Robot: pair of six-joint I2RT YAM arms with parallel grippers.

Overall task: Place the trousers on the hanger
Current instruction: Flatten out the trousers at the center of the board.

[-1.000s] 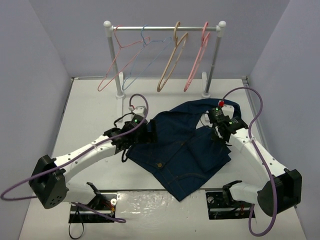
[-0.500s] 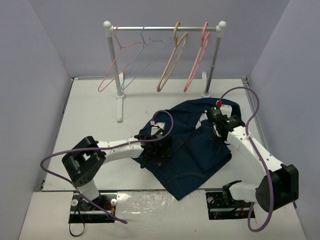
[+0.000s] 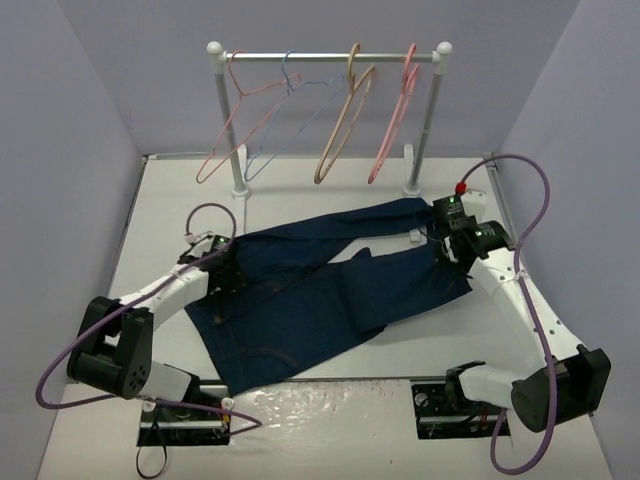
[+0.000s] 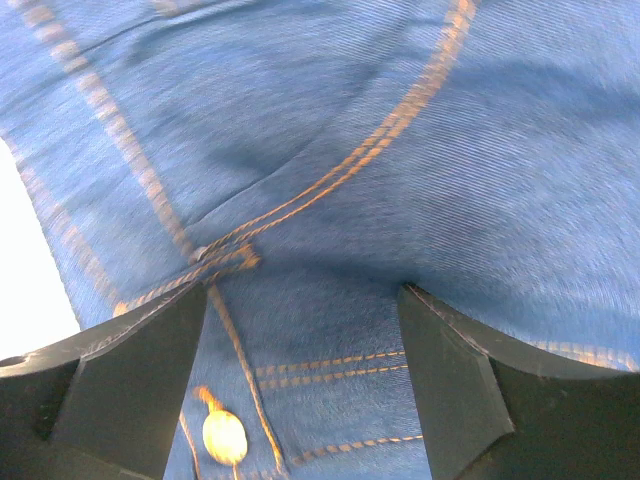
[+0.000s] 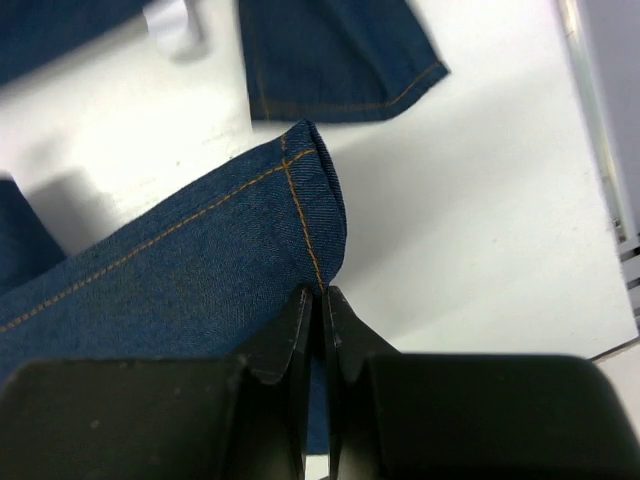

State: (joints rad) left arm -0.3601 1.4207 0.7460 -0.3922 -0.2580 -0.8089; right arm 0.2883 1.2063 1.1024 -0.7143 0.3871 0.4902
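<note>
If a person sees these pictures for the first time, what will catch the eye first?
The dark navy blue cloth trousers lie spread across the middle of the white table, by far the largest thing. The right gripper pinches one leg hem at the right, and the left gripper stands open over the waistband. At the back, a tan wood-coloured hanger hangs on a metal rail.

Robot lab cell: lilac walls (image 3: 60, 120) boxing white table (image 3: 160, 200); left arm (image 3: 165, 288), right arm (image 3: 520, 298) bolted at edge.
</note>
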